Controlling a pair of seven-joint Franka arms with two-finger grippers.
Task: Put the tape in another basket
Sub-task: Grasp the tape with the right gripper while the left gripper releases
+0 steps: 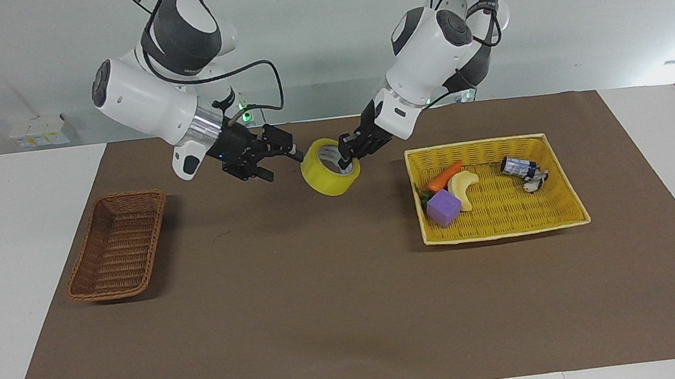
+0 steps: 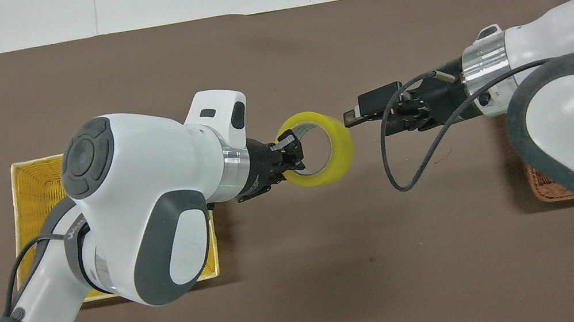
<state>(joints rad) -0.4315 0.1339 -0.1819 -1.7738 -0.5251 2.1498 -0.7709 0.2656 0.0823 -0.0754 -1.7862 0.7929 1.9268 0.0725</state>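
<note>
The tape (image 1: 321,182), a thick yellow roll, hangs tilted in the air over the middle of the brown mat, between the two baskets. My left gripper (image 1: 346,154) is shut on its rim, one finger inside the core; from overhead the left gripper (image 2: 290,153) holds the tape (image 2: 341,143) on the side toward the yellow basket. My right gripper (image 1: 280,159) is open and level with the roll, its tips just short of the roll's rim; the overhead view shows the right gripper (image 2: 356,113) almost touching. The dark-brown basket (image 1: 118,246) stands empty toward the right arm's end, and my right arm covers most of the basket (image 2: 545,189) from overhead.
A yellow woven basket (image 1: 479,148) toward the left arm's end holds a purple cube (image 1: 443,207), a carrot (image 1: 445,176), a pale banana shape (image 1: 463,186) and a small can (image 1: 519,167). From overhead my left arm covers most of the yellow basket (image 2: 32,186).
</note>
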